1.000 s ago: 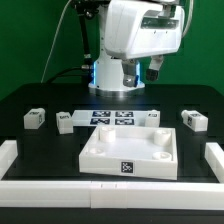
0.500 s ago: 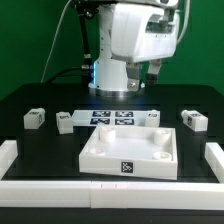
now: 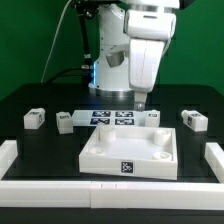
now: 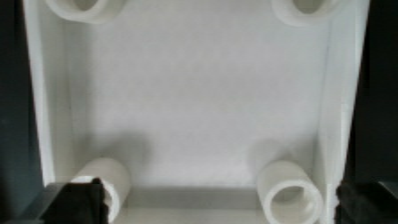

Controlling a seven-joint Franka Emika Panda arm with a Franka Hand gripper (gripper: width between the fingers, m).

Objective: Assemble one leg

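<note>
Robotics lab: black table (image 3: 35, 97), tagged marker board (image 3: 110, 117), green backdrop (image 3: 25, 35), mounted arm (image 3: 145, 45).

Bright, even light; the wrist view is soft and washed-out.

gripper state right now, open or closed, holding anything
gripper: open, holding nothing, above the white panel

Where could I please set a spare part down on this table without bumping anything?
Bare tabletop lies between the panel and the exterior view's left rail; a narrower strip borders the right rail. The back row is crowded: legs, marker board, gripper.
</note>
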